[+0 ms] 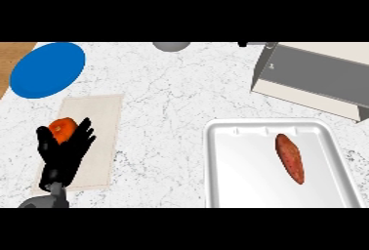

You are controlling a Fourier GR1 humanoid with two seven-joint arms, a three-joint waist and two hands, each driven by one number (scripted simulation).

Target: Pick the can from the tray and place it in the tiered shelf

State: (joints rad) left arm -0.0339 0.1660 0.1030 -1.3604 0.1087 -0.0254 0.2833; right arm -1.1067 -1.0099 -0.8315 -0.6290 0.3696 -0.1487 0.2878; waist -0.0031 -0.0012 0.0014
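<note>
The white tray (pixel 245 195) lies at the lower right, and only a reddish-brown sweet potato (pixel 290 157) lies in it; no can shows in the head view. The grey and cream tiered shelf (pixel 317 78) stands at the upper right, behind the tray. My left hand (pixel 63 152) rests open with its fingers up at the lower left, over a beige mat (pixel 93 127). An orange round thing (pixel 63 128) sits on the mat just behind the fingertips, partly hidden by them. My right hand is out of the view.
A blue plate (pixel 48 69) lies at the upper left, by the counter's wooden edge (pixel 14 53). A grey round object (pixel 172 46) shows at the top middle. White marble counter (pixel 173 107) stretches between the mat and the tray.
</note>
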